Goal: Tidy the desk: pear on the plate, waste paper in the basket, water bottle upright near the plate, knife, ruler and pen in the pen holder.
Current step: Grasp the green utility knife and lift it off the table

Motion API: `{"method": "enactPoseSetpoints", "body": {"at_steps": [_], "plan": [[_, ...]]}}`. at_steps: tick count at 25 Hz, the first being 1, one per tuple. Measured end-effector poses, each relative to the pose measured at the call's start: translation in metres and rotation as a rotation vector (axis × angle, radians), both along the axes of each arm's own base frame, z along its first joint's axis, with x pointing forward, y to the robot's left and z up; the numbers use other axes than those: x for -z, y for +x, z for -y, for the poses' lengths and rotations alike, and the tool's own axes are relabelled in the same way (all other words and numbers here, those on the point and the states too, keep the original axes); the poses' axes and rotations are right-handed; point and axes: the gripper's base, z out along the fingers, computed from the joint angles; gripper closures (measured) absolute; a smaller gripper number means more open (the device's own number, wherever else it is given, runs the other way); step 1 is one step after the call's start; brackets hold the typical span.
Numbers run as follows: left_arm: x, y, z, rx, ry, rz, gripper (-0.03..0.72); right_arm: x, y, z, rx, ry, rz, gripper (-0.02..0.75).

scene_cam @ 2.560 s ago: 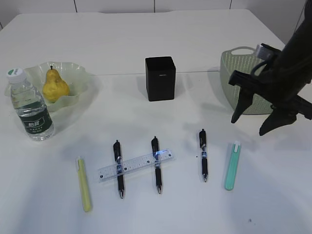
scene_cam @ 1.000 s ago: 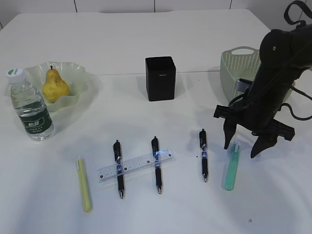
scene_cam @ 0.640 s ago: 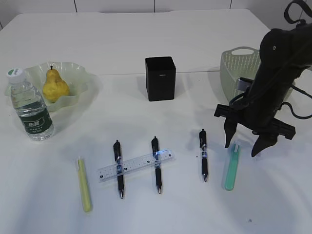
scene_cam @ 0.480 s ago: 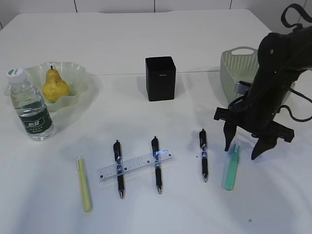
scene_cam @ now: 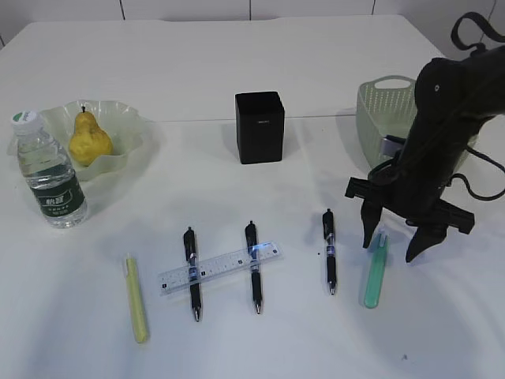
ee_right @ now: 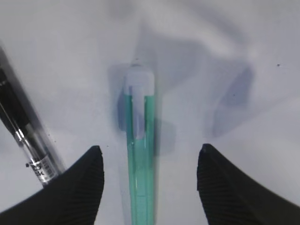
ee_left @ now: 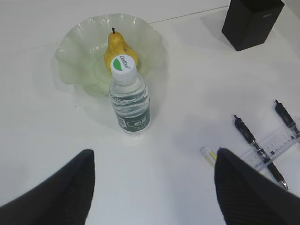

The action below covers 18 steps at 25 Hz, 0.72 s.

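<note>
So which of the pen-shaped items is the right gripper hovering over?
The teal green knife with the whitish end, rightmost in the row, lies between the open right gripper fingers.

Only thing I can actually read is the white cap (ee_left: 124, 63) of the water bottle (ee_left: 130, 101): it says "Cestbon" next to a little green leaf logo. The bottle's dark green label (ee_left: 132, 123) has white print, too small to make out.

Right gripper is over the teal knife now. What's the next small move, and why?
Probably lower the right gripper straight down, then close. Its jaws are open and straddle the upper end of the teal knife, which lies flat on the table centered between the fingertips, apart from the black pen beside it. Nothing is gripped yet, and the fingertips seem slightly above the table.
</note>
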Motion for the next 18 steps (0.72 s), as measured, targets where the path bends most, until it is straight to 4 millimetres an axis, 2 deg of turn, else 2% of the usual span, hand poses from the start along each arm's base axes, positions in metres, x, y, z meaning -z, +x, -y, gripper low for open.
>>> {"method": "enactPoseSetpoints", "body": {"at_steps": [18], "plan": [[0.0, 0.0, 0.0, 0.0, 0.0, 0.0, 0.127, 0.0064, 0.0002, -0.0019, 0.017, 0.017, -0.021, 0.244]]}}
